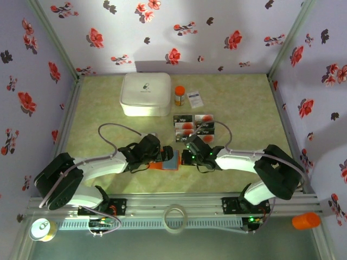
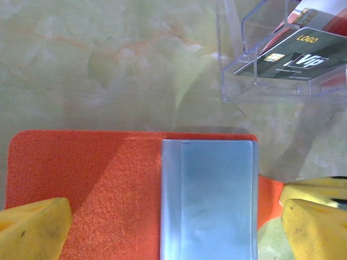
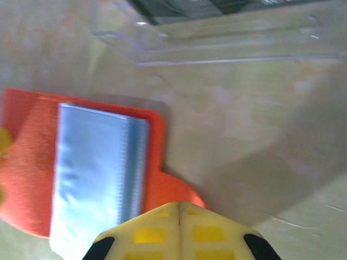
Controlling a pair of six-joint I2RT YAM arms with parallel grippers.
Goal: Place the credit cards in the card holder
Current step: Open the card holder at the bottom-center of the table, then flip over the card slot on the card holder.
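The card holder [image 1: 169, 161] lies open on the table, orange-red outside with a light blue pocket [image 2: 209, 200] facing up. My left gripper [image 1: 154, 157] is open, and its yellow fingers [image 2: 32, 227] stand either side of the holder without touching it. My right gripper [image 3: 179, 206] is shut, its tips over the holder's orange tab [image 3: 179, 187]; whether the tab is pinched is hidden. The credit cards [image 1: 194, 128] sit in a clear tray [image 2: 233, 81] just beyond the holder, with a dark card [image 2: 293, 59] on top.
A big white rounded box [image 1: 145, 93] stands at the back, with an orange-capped bottle [image 1: 179, 95] and a small white packet [image 1: 194, 98] beside it. A tape ring [image 1: 175, 218] lies on the front rail. Floral walls enclose three sides.
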